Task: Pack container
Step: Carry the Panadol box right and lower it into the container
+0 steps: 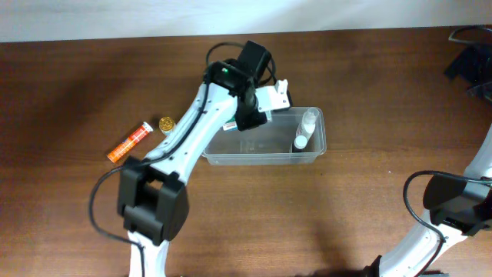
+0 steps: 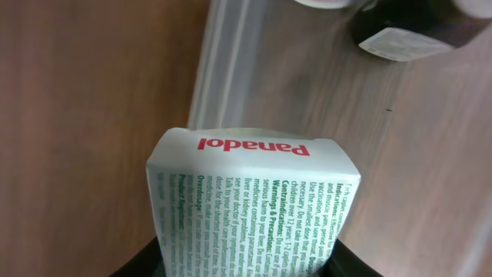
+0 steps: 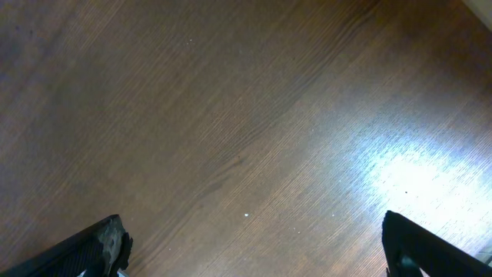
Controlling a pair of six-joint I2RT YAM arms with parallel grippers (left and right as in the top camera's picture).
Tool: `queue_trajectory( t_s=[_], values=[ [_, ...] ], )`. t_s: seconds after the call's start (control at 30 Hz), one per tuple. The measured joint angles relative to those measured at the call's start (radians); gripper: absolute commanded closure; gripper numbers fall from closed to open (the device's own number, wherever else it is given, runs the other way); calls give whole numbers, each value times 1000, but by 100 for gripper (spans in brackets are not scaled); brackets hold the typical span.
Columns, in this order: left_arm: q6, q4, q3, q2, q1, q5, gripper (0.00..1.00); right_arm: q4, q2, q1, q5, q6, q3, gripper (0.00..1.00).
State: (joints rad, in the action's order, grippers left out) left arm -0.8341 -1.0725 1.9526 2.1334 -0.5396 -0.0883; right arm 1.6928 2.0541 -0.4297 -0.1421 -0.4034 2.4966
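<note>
The container (image 1: 261, 159), a clear rectangular tub, stands mid-table; its rim also shows in the left wrist view (image 2: 221, 69). Inside at its right end are a small white bottle (image 1: 308, 121) and a dark bottle with a white cap (image 1: 300, 141), (image 2: 407, 31). My left gripper (image 1: 257, 104), (image 2: 250, 265) is shut on a green-and-white Panadol box (image 2: 254, 200), (image 1: 277, 97) and holds it over the tub's far rim. My right gripper (image 3: 254, 246) is open and empty above bare table; in the overhead view its arm (image 1: 453, 200) and dark fingers show, at the right edge.
An orange tube (image 1: 129, 142) and a small gold round item (image 1: 166, 123) lie on the table left of the tub. The dark shape at the far right corner is my right gripper, in the air.
</note>
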Motion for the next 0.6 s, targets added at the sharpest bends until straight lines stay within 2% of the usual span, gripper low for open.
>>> queue_trajectory(
  t_s=[0.23, 0.4, 0.6],
  values=[
    [-72, 41, 0, 60, -32, -14, 65, 0, 0, 0, 0, 0, 0, 2],
    [-133, 49, 0, 68, -61, -21, 69, 0, 0, 0, 0, 0, 0, 2],
    [-175, 53, 2, 87, -76, -29, 67, 0, 0, 0, 0, 0, 0, 2]
  ],
)
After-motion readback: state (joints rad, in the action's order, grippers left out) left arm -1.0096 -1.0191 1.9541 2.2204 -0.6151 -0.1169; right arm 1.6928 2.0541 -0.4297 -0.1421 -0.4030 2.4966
